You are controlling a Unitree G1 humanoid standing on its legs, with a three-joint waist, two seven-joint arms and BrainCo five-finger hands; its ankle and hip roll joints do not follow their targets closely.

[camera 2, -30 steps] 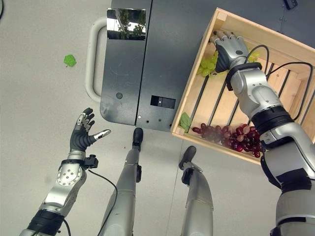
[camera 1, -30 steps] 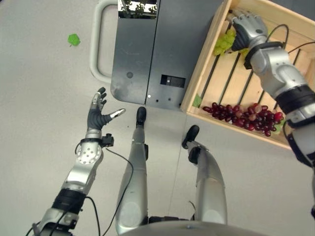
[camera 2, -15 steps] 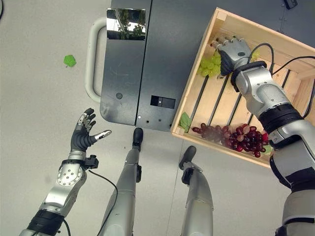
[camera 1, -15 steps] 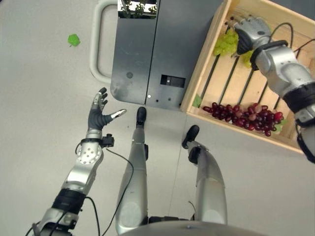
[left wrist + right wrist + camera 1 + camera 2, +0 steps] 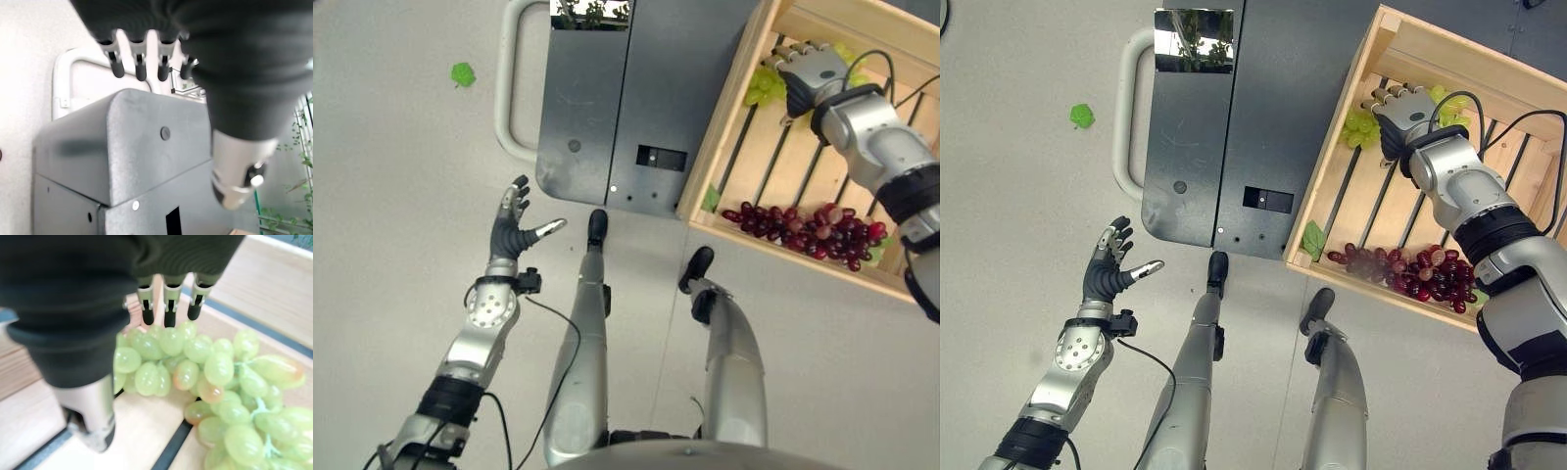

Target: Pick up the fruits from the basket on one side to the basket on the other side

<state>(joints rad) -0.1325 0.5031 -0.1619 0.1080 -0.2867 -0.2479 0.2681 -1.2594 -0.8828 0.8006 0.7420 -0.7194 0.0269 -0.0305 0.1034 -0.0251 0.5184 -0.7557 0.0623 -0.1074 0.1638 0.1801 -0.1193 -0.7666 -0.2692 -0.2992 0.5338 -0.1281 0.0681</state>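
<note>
A wooden crate [image 5: 724,113] stands on a dark grey cabinet at my right. A bunch of green grapes [image 5: 195,362] lies in its far corner, and a bunch of red grapes [image 5: 813,227] lies along its near wall. My right hand [image 5: 813,70] hovers just over the green grapes [image 5: 1361,127], open, its fingertips [image 5: 168,316] at the top of the bunch and its thumb apart from it. My left hand [image 5: 512,232] is held open and empty above the floor at the left, fingers [image 5: 139,68] straight.
The dark grey cabinet [image 5: 607,108] with a white loop handle [image 5: 504,88] stands between the two hands, reaching under the crate. A green leaf [image 5: 462,73] lies on the floor far left. Another leaf [image 5: 710,199] sits in the crate's near left corner.
My right hand has shifted a little over the green grapes, and its forearm has swung to the right. The left hand has stayed where it was.
</note>
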